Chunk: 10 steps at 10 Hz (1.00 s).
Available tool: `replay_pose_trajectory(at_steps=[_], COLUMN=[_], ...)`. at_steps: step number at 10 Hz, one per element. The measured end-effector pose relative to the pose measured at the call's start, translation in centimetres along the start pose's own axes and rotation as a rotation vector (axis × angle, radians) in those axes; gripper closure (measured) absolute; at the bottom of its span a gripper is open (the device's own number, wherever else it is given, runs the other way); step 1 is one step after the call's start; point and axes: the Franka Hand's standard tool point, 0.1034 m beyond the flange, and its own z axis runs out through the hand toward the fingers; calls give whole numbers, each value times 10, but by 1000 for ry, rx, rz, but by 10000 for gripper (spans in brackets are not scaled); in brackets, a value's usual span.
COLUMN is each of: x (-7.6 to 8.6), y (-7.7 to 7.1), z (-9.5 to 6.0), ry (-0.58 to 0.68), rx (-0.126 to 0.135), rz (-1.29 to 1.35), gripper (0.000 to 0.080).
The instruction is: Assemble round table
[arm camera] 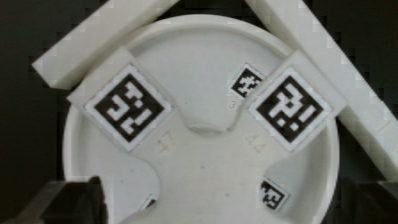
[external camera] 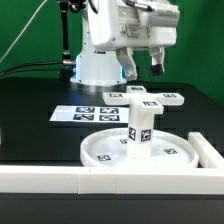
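The large round rimmed disc (external camera: 172,141) lies on the black table near the front wall. The short cylindrical post (external camera: 138,127) stands upright at its centre. The flat cross-shaped piece (external camera: 157,97) sits on top of the post. My gripper (external camera: 143,66) hangs open and empty above the cross-shaped piece and the post, well clear of both. In the wrist view I look down on the cross-shaped piece with its two big tags. The post (arm camera: 228,165) rises toward the camera. Both dark fingertips show at the lower edges.
The marker board (external camera: 88,113) lies flat at the exterior view's left, behind the disc. A long white border wall (external camera: 70,180) runs along the front and turns up the exterior view's right side (external camera: 207,150); it shows in the wrist view (arm camera: 103,45). The robot base (external camera: 95,60) stands behind.
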Motion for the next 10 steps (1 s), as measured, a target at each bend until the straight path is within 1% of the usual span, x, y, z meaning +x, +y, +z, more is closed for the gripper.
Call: replay_pose_trajectory(at_steps=[1, 3, 4, 6, 7, 10], x=[0, 1, -1, -6, -10, -9], y=[0, 1, 6, 9, 13, 12], z=[1, 2, 3, 4, 4, 5], ry=[2, 3, 13, 12, 24, 14], rx=[-1, -5, -57, -104, -113, -117], rz=[-14, -206, -401, -792, -883, -1094], gripper=[152, 150, 150, 150, 150, 150])
